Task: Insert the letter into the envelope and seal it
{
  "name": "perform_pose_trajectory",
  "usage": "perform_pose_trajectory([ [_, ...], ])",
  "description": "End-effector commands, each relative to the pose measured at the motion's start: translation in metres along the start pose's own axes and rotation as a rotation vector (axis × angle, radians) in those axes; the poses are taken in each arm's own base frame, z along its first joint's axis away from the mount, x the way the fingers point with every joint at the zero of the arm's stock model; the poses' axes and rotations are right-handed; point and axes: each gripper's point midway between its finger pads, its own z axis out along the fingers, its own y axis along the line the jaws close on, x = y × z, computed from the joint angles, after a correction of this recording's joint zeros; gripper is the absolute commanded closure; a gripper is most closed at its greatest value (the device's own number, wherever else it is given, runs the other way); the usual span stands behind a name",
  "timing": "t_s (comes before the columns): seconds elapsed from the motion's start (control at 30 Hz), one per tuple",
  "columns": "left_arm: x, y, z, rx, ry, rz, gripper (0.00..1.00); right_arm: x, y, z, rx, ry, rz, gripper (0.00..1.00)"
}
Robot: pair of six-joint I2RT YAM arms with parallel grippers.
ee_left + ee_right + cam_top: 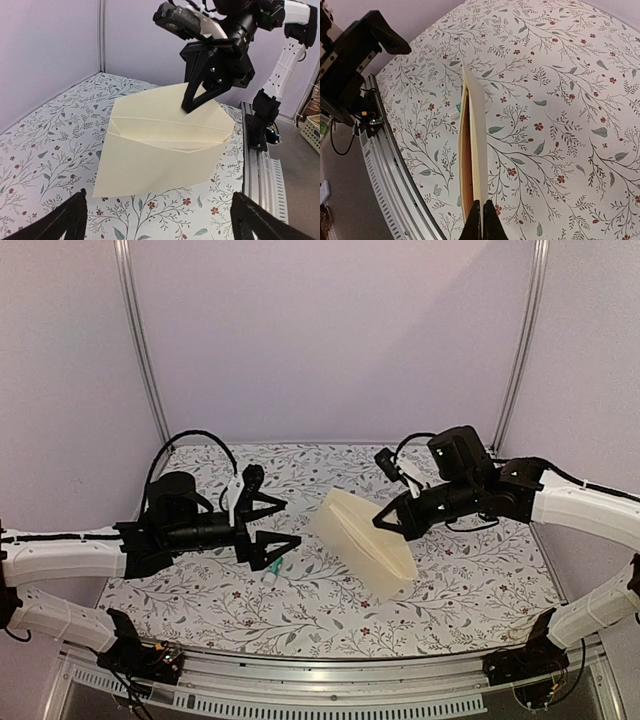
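Step in hand, as judged: the letter (465, 175) appears to be loaded, since the right wrist view shows a tan strip between the cream layers. Sealing remains.

Procedure:
1. Lower the envelope (362, 540) flat onto the floral worktop (480, 590) before releasing the flap (165, 105).
2. Pin the pocket with the free gripper so the sheet cannot slide out of the open mouth.
3. Fold the flap along its crease and press it from the centre outward.

Risk: while the envelope is tilted, the letter may slip toward the opening.

Left gripper (294, 520): positioned left of centre, with its jaws spread wide. It holds nothing and stands just beside the envelope without touching it.

Envelope: at the middle of the worktop, raised and tilted. Its near corner hangs above the surface. The flap is unfolded.

Right gripper (378, 523): positioned just right of the centre of the worktop. Its fingers are clamped together on the upper edge of the flap and carry the envelope's weight.
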Motion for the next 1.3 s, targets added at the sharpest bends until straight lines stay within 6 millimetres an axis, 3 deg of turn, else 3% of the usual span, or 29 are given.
perform_pose_trajectory([
  [0.0, -0.003, -0.003, 0.000, -0.023, -0.015, 0.000, 0.01, -0.014, -0.001, -0.017, -0.164, -0.096, 0.176, 1.00],
  [0.3, 0.009, -0.005, 0.014, -0.005, 0.048, -0.002, 0.20, 0.045, -0.046, 0.021, -0.165, 0.036, 0.381, 1.00],
  [0.63, 0.036, -0.017, 0.049, 0.148, 0.143, -0.043, 0.50, 0.096, -0.104, 0.052, 0.108, 0.195, 0.439, 1.00],
  [0.8, 0.056, -0.015, 0.063, 0.170, 0.210, -0.061, 0.54, 0.121, -0.134, 0.059, 0.273, 0.273, 0.456, 1.00],
  [1.13, 0.102, -0.008, 0.089, 0.225, 0.337, -0.094, 0.61, 0.141, -0.146, 0.065, 0.337, 0.302, 0.489, 1.00],
  [1.27, 0.108, -0.009, 0.102, 0.260, 0.345, -0.108, 0.64, 0.144, -0.144, 0.064, 0.331, 0.288, 0.498, 0.99],
])
